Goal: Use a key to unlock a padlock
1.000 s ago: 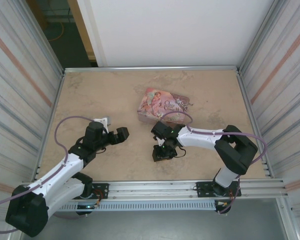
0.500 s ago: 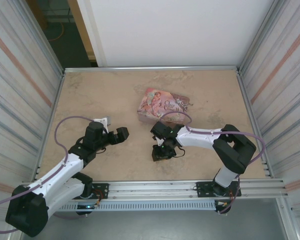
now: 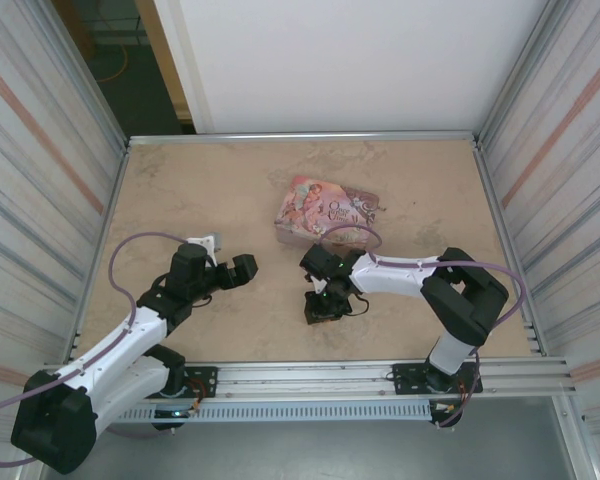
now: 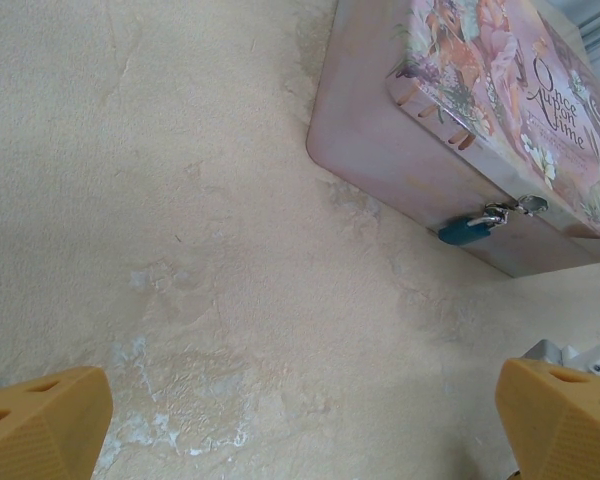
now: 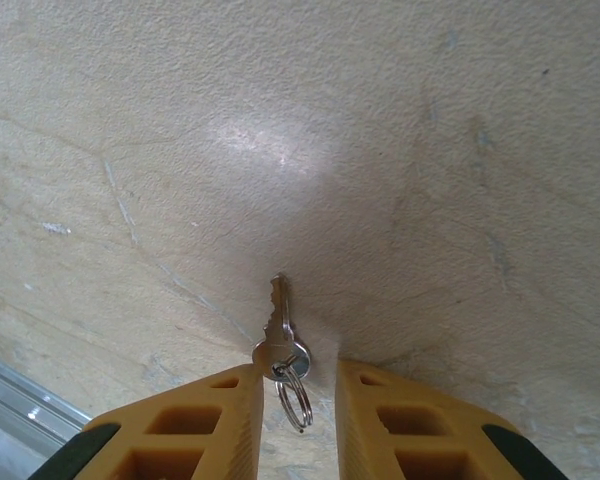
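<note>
Left arm (image 3: 120,345): stretching from its base at the near left corner up and to the right, elbow low, wrist held well above the table (image 3: 200,190); a purple cable is looping over it.
Left gripper (image 3: 242,268): standing wide open and holding nothing. In the left wrist view its two orange fingertips (image 4: 42,422) are sitting at the bottom corners with bare table between them, well short of the tin.
Key (image 5: 278,330): lying flat on the table, blade pointing away from the right wrist camera, a small wire ring (image 5: 295,395) hanging through its head.
Right gripper (image 5: 298,420): pointing down at the table near the middle of the top view (image 3: 325,305). Its orange fingers (image 5: 180,430) are parted only narrowly, flanking the key's head and the ring. A gap is showing on the right side, so nothing is being clamped.
Tin (image 4: 380,150): pink, illustrated, lying flat beyond both grippers, toward the middle of the table (image 3: 325,210).
Writing: a script title on the lid is showing "Once" and "Time", and the small line between them is hard to read.
Padlock (image 4: 465,230): blue body hanging on the tin's front wall, its silvery shackle passing through the latch (image 4: 520,208).
Right arm (image 3: 410,275): rising from the near right base, folding at a black elbow, forearm reaching left across the table.
</note>
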